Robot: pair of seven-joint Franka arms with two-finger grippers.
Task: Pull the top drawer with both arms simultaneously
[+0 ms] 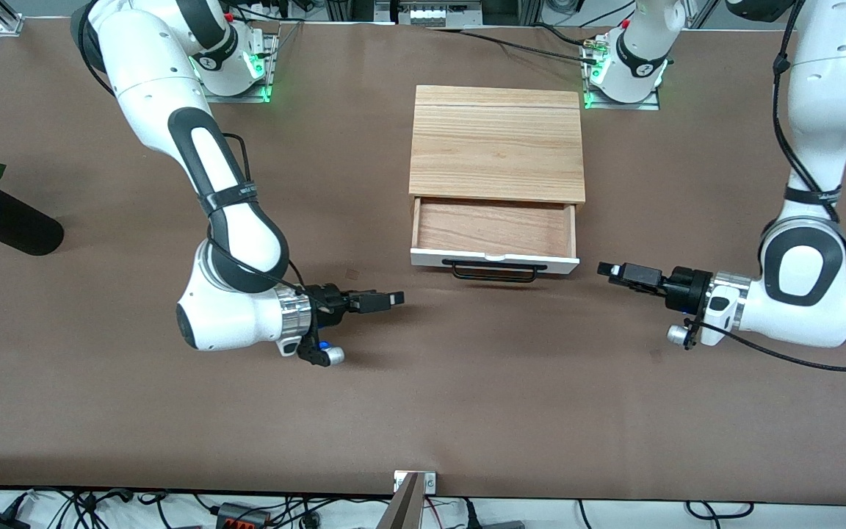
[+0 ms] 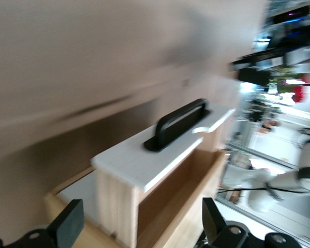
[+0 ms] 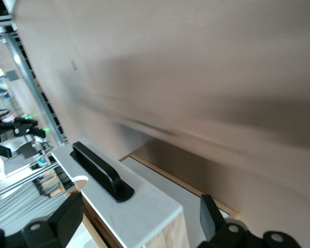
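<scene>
Wood drawer (image 1: pixel 494 234), centre of frame, is standing pulled out of the cabinet (image 1: pixel 497 143), showing nothing inside. Rigid and light by the look; the black handle (image 1: pixel 495 272) is offering the only grip. Left gripper (image 1: pixel 612 270) and right gripper (image 1: pixel 388 299) are hovering open at either side, holding nothing.

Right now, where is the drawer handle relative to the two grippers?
In the front view the black handle hangs on the pulled-out top drawer, between the two open grippers: the right gripper toward the right arm's end, the left gripper toward the left arm's, neither touching it.
</scene>
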